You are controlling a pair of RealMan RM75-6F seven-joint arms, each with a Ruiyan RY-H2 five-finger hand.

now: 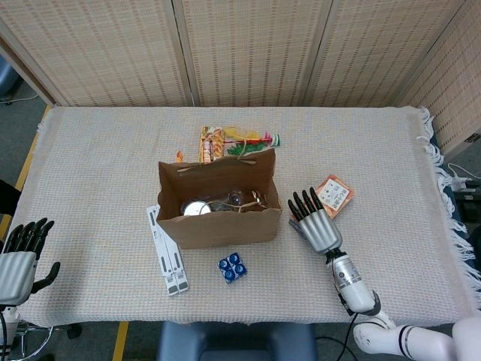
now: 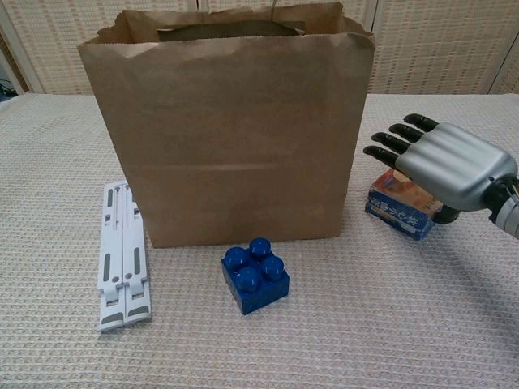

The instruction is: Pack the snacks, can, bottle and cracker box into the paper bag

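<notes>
The brown paper bag [image 1: 218, 218] [image 2: 231, 138] stands open at mid-table, with a can top [image 1: 197, 208] and other items inside. Colourful snack packets [image 1: 233, 141] lie just behind it. Right of the bag is the orange and blue cracker box [image 1: 334, 193] [image 2: 397, 207]. My right hand [image 1: 316, 226] [image 2: 450, 166] lies over the box's near part, fingers stretched across its top and thumb at its side. My left hand [image 1: 19, 259] hangs open over the table's front left corner, holding nothing.
A white folding stand [image 1: 167, 250] [image 2: 122, 255] lies left of the bag's front. A blue toy brick [image 1: 232, 267] [image 2: 255, 274] sits in front of the bag. Woven screens stand behind the cloth-covered table [image 1: 98, 165].
</notes>
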